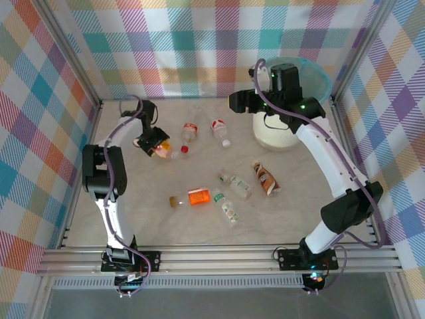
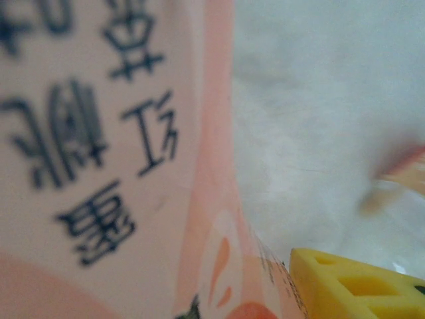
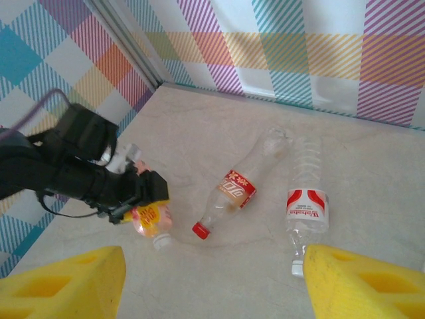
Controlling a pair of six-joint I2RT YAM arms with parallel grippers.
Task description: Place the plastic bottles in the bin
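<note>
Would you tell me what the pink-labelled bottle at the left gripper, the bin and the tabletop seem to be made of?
Pink-labelled bottle: probably thin clear plastic; glossy printed film label. Bin: cream-white rigid plastic, judging by its smooth matte wall; its light blue liner looks like thin translucent film. Tabletop: pale, faintly veined like marble with slight sheen; stone or laminate, unclear.

Left pincer (image 1: 158,147) low, clamped, right pincer (image 3: 212,286) raised, open

Pink-labelled bottle (image 2: 99,166) blurred, cropped at 3 edges, its print possibly Chinese.
</note>
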